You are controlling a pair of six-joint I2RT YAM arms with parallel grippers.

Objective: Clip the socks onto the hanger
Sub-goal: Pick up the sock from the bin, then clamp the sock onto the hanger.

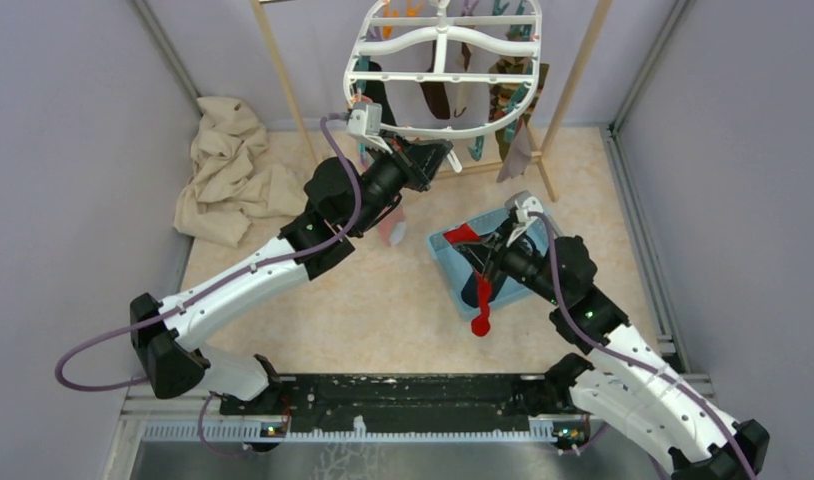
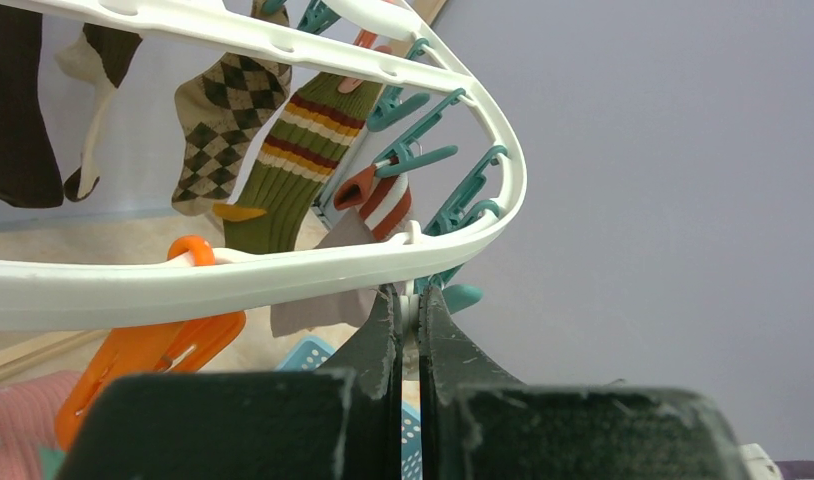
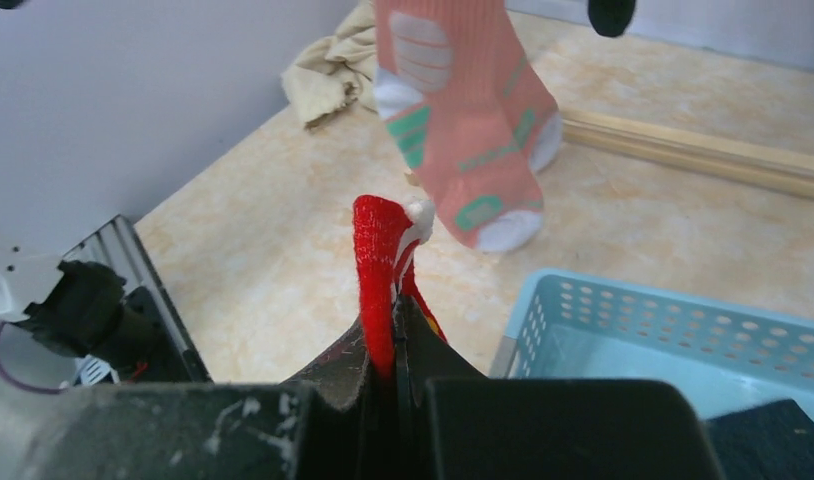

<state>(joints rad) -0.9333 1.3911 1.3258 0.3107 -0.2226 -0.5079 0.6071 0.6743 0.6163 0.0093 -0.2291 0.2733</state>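
1. Hanging at the top of the overhead view, the hanger [image 1: 440, 55] is the largest item. Only the left wrist view shows the underside of its rim [image 2: 233, 275], with teal pegs [image 2: 423, 160] and an orange peg [image 2: 148, 345] dangling from it
2. The blue basket [image 1: 445, 262] sits on the beige surface beneath the right gripper [image 1: 486, 250]
3. The left gripper [image 2: 408, 305] meets the hanger's rim from below, jaws pressed almost together on a small white piece of the frame
4. The red sock [image 3: 381, 265] is pinched between the right jaws. The right wrist view shows its end standing up past the fingertips, while only the overhead view shows the rest trailing down below them
5. The navy sock [image 1: 469, 290] lies inside the basket, apart from both grippers
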